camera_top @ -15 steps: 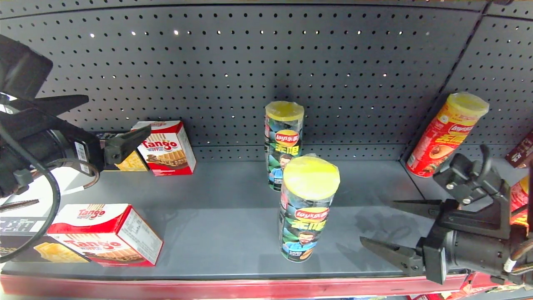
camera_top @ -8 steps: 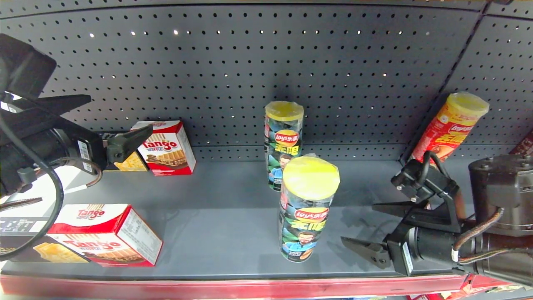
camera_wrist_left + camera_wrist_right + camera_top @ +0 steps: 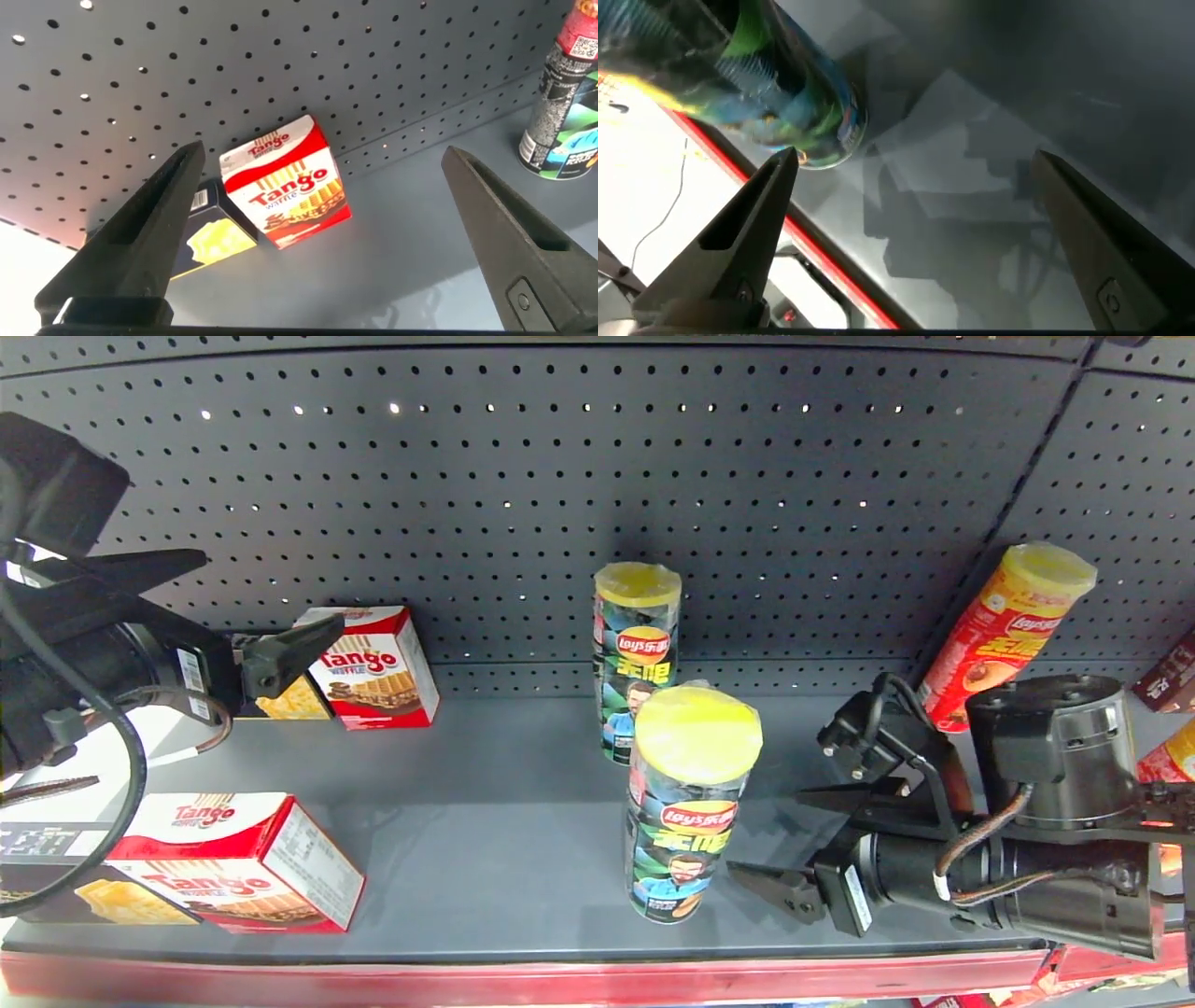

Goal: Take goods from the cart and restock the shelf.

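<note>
Grey steel shelf (image 3: 485,859) fills the shot, pegboard back (image 3: 560,476) behind it. Right arm sits low on the robot's right, and the right claw (image 3: 766,833) is spread wide and empty. Its tips aim toward the robot's left, level w/ the lower half of the front can (image 3: 689,803). Left claw (image 3: 271,590) hangs way over at the left end, also spread wide w/ nothing in it, tips near the rear wafer box (image 3: 378,667).

Key bit now: front can stands upright near the shelf's front edge, yellow lid up, long axis vertical. It lies just left of the right claw's tips, beside them and not between them, no contact that I can see. One finger sits toward the front lip, the other deeper in. So the gap opens front-to-back and faces the can side-on. Right arm is clearly the nearer one; left is well apart.

Rear can (image 3: 638,658), same design, stands upright behind it by the back panel; can't tell the gap between the two. Red can (image 3: 1004,635) stands upright in the next bay on the right. Front wafer box (image 3: 233,859) lies at the left front corner.

My read: can looks placed already. Next is prob. either a straight slide left to close round the body or a pull-out to the right. Either way a low bump could tip a tall tube, esp. this near the edge.
</note>
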{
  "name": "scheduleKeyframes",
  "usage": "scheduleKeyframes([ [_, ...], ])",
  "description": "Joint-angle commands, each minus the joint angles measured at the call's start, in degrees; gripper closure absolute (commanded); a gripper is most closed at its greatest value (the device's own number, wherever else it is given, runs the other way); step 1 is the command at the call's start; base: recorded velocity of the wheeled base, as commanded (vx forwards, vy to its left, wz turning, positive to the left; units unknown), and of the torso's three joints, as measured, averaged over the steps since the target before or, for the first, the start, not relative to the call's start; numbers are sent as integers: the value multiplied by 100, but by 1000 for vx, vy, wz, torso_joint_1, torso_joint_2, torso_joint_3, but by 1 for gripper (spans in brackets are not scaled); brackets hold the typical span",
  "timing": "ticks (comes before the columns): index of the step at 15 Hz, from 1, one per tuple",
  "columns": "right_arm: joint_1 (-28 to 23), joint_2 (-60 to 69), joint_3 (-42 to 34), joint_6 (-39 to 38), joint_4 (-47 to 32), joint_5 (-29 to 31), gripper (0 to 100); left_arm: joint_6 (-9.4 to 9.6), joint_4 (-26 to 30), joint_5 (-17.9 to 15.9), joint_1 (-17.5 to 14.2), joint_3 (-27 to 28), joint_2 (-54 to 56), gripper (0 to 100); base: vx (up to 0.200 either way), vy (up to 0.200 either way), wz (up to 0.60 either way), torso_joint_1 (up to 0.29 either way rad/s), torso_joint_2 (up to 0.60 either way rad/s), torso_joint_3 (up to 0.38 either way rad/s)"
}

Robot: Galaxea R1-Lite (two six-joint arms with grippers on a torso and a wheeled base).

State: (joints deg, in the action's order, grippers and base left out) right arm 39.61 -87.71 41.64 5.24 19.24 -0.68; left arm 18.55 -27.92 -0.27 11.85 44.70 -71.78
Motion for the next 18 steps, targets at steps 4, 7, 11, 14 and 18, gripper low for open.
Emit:
scheduleKeyframes([
  [4, 144, -334, 195, 3, 45, -2, 0, -1, -3, 0, 2, -14, -20, 0, 0, 0, 0, 0, 0, 0],
  [7, 144, -282, 125, 3, 115, -2, 0, -1, -3, -8, 2, -14, -20, 0, 0, 0, 0, 0, 0, 0],
  [11, 56, -264, 151, 3, 115, -2, 0, -1, -3, -8, 2, -14, -29, 0, 0, 0, 0, 0, 0, 0],
  [14, -23, -308, 230, 3, 115, -2, 0, -1, -3, -8, 2, -14, -29, 0, 0, 0, 0, 0, 0, 0],
  [18, -85, -449, 327, 12, 124, -11, 0, -1, -3, -8, 2, -14, -29, 0, 0, 0, 0, 0, 0, 0],
])
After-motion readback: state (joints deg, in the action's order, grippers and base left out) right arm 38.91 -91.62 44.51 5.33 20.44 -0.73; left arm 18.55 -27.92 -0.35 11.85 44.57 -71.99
